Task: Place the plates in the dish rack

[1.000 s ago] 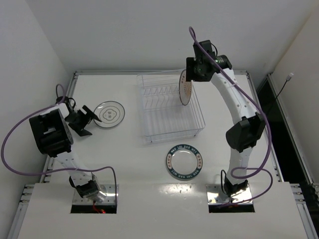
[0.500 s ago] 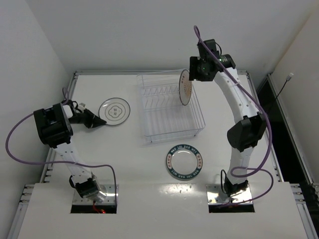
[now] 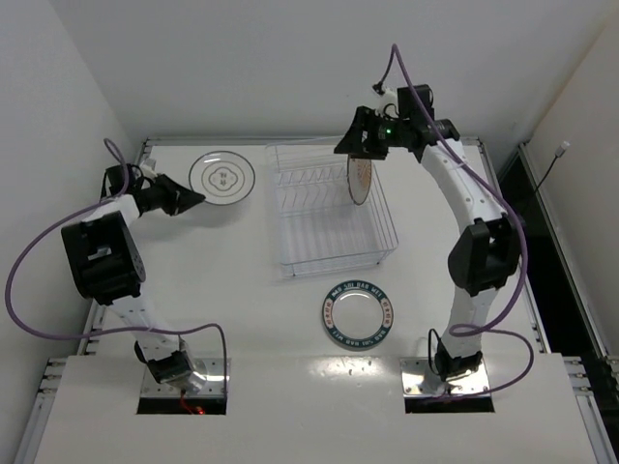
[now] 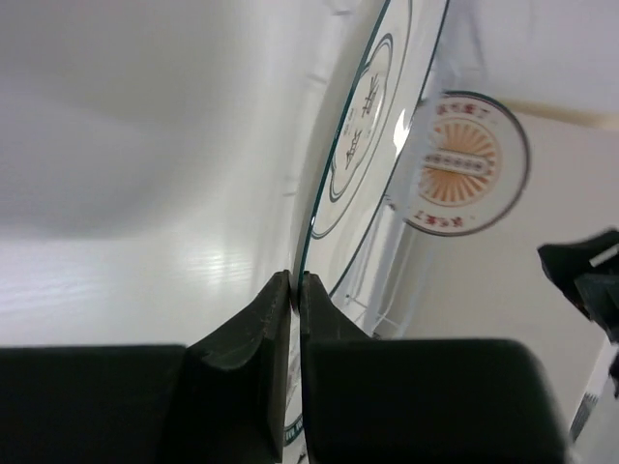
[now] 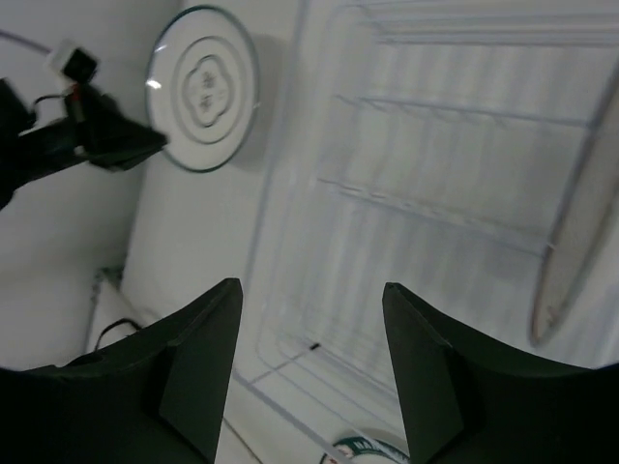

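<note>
Holding the ringed plate [image 3: 222, 177] by its rim, left jaws clamped on it.
Right jaws stand open over the dish rack [image 3: 338, 257], striped plate [image 3: 360, 177] upright inside.

Robot lab test cell. Bare white table [image 3: 242, 309] boxed in by plain white walls [image 3: 242, 68], two arms [image 3: 479, 256] bolted at the near edge, purple cables [image 3: 68, 335] looping loose, clear rack [image 3: 329, 242] and plates [image 3: 358, 315] set out on top.
</note>
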Tool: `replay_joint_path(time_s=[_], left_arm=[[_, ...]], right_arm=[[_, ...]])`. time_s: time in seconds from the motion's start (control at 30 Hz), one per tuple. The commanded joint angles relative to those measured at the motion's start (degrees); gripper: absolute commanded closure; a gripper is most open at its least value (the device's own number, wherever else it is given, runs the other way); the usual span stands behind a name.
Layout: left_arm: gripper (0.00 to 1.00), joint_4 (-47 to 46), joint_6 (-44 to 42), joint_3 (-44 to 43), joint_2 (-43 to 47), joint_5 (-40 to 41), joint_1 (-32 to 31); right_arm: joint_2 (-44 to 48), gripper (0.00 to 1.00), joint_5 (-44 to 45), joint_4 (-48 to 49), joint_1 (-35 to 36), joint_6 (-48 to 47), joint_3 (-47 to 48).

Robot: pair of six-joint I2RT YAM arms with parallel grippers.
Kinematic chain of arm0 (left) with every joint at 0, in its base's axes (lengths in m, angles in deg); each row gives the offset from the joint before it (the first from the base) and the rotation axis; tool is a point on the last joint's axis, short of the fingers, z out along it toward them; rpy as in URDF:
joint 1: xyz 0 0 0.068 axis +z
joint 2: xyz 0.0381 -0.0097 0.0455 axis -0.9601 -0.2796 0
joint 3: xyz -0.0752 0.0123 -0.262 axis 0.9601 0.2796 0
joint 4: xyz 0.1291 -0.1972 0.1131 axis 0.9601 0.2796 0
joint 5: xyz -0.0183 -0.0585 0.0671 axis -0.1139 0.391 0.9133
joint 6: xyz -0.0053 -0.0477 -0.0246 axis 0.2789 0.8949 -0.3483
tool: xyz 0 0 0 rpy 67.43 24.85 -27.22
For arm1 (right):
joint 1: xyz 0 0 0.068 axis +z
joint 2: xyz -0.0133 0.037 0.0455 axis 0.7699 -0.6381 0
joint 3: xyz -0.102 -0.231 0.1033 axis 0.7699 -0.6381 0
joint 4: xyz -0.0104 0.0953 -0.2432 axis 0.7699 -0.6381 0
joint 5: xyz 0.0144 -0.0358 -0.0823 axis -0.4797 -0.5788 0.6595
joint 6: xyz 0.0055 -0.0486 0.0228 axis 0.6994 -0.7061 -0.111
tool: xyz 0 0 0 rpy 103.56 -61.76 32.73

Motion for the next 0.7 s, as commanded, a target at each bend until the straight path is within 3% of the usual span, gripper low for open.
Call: replay_joint_path(time_s=[0.0, 0.07, 0.2, 0.67], left_arm=[[1.00, -11.72, 6.75, -1.26, 3.20, -8.93, -2.96], [1.00, -15.58, 8.52, -1.26, 3.82, -10.16, -4.98], [1.00, -20.34, 11.42, -0.73, 4.34, -13.59, -8.50], [1.00, -28.44, 16.35, 2.00, 3.82, -16.76, -16.23]], right_arm=[[-2.85, 0.42, -22.22, 15.37, 0.63, 7.00, -0.20], [-5.56, 0.42, -24.62, 17.22, 1.85, 10.51, -0.20], [-7.07, 0.41, -28.40, 30.64, 2.47, 20.00, -5.73], [-13.75, 0.41, -26.65, 30.77, 5.28, 20.11, -6.97]])
